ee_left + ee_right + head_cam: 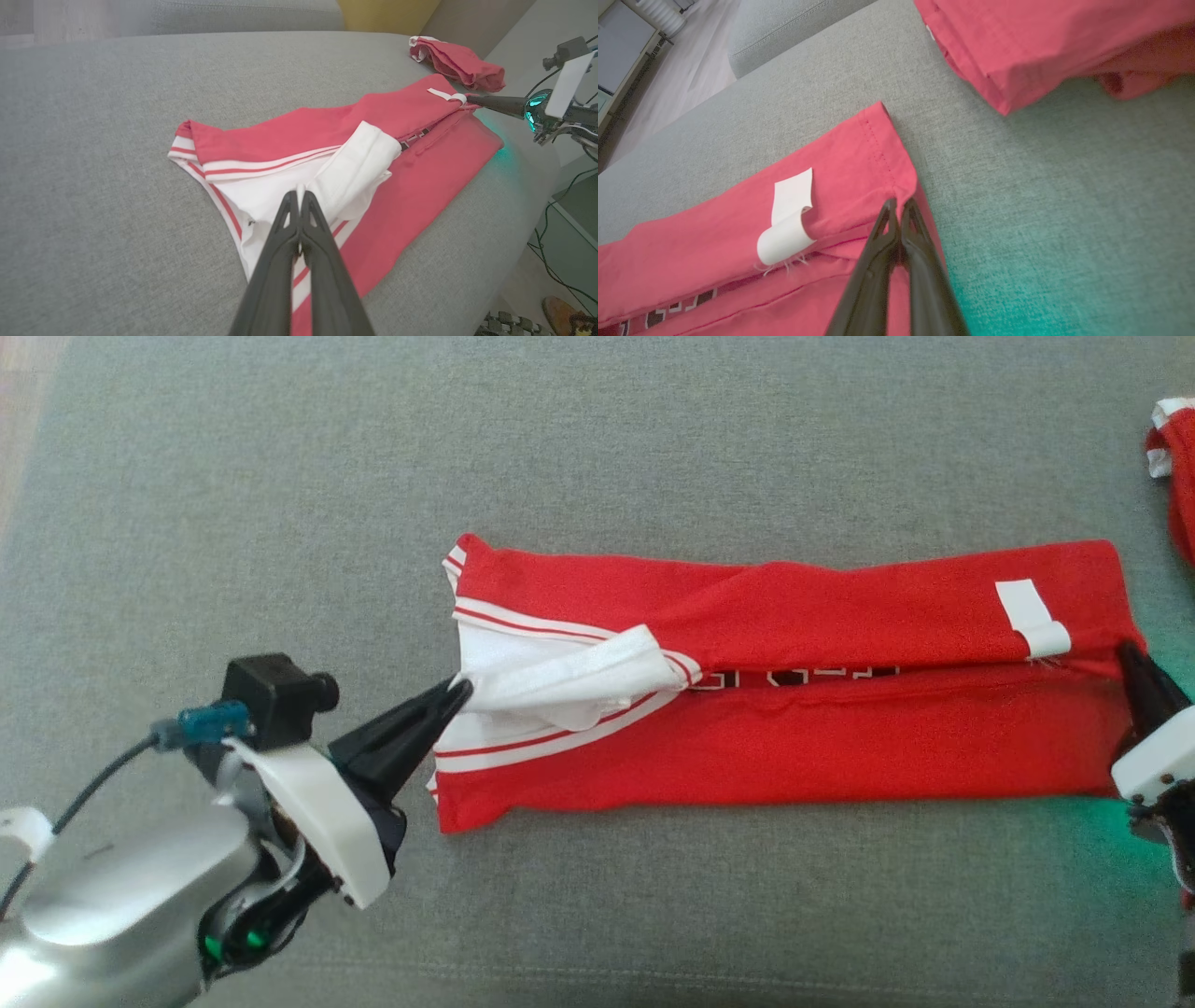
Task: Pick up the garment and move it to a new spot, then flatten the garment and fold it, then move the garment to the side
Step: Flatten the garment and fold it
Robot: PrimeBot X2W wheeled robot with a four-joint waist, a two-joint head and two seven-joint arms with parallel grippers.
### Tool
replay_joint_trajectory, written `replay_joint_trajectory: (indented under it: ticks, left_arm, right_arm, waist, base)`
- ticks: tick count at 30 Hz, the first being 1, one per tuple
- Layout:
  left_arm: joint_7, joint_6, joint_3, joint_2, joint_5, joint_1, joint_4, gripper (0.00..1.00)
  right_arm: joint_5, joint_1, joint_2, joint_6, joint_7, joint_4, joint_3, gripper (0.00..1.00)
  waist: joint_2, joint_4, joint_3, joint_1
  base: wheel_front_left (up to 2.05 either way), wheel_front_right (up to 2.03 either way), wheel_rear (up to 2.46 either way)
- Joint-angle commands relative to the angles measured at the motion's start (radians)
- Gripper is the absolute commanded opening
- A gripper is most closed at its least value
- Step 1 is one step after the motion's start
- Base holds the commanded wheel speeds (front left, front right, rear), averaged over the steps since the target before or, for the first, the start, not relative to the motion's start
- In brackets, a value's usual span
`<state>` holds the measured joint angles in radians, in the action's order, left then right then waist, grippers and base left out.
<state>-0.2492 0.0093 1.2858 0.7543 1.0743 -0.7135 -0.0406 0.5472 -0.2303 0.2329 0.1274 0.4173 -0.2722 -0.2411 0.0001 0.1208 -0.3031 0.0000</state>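
A red garment (794, 728) with white-striped trim lies folded into a long band on the grey cushion (280, 476). My left gripper (457, 689) is shut on its white sleeve fabric at the left end; in the left wrist view the fingers (299, 191) pinch a bit of white cloth of the garment (420, 186). At the right end my right gripper (1125, 651) is shut on the red hem by the fold line. The right wrist view has its tips (899, 203) at the hem corner of the garment (840, 196), next to a curled white label (789, 219).
A second red garment (1178, 457) lies folded at the far right of the cushion, also seen as a red bundle (1041, 42) beyond my right gripper. The cushion's rounded edge (528, 154) drops to a floor with cables (560, 261).
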Motion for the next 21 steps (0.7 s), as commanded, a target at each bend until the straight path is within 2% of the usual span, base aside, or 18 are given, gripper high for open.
replay_joint_trajectory:
  ticks: [1, 6, 7, 8, 9, 11, 13, 21]
  left_arm:
    - [-0.01, 0.008, -0.04, 0.028, -0.004, -0.012, 0.003, 0.0]
    - [-0.011, 0.019, -0.043, 0.003, 0.007, 0.013, -0.037, 0.0]
    - [-0.011, 0.022, -0.049, -0.002, 0.014, 0.02, -0.045, 0.11]
    - [-0.011, 0.025, -0.054, -0.008, 0.017, 0.027, -0.054, 0.48]
    - [-0.011, 0.029, -0.057, -0.012, 0.014, 0.032, -0.061, 1.0]
    - [-0.012, 0.042, -0.066, -0.022, -0.002, 0.043, -0.075, 1.0]
    - [-0.012, 0.076, -0.099, -0.039, -0.026, 0.056, -0.087, 1.0]
    - [-0.012, 0.191, -0.33, -0.138, -0.128, 0.253, -0.082, 1.0]
  right_arm:
    - [0.003, 0.005, 0.015, 0.003, 0.003, 0.042, 0.01, 0.0]
    - [0.005, 0.021, 0.007, 0.003, 0.016, 0.048, 0.015, 0.0]
    - [0.005, 0.025, 0.007, 0.003, 0.017, 0.048, 0.014, 0.22]
    - [0.005, 0.027, 0.007, 0.003, 0.018, 0.047, 0.014, 0.44]
    - [0.006, 0.031, 0.005, 0.003, 0.018, 0.048, 0.013, 0.99]
    - [0.006, 0.037, 0.004, 0.003, 0.006, 0.053, 0.01, 1.0]
    - [0.001, 0.05, 0.005, 0.003, -0.009, 0.06, 0.013, 1.0]
    - [-0.014, 0.14, -0.017, 0.003, -0.124, 0.097, 0.088, 1.0]
  waist:
    - [-0.0001, -0.001, 0.001, 0.0]
    - [-0.0001, -0.004, 0.013, 0.0]
    - [-0.0001, -0.005, 0.018, 0.0]
    - [-0.0001, -0.006, 0.023, 0.0]
    - [-0.0001, -0.006, 0.029, 0.0]
    - [-0.0001, -0.008, 0.044, 0.0]
    - [-0.0001, -0.008, 0.06, 0.0]
    - [-0.0001, -0.025, 0.165, 0.0]
  base:
    - [0.0, 0.0, 0.0]
    - [0.0, 0.0, 0.0]
    - [0.0, 0.0, 0.0]
    - [0.0, 0.0, 0.0]
    - [0.0, 0.0, 0.0]
    - [0.0, 0.0, 0.0]
    - [0.0, 0.0, 0.0]
    - [0.0, 0.0, 0.0]
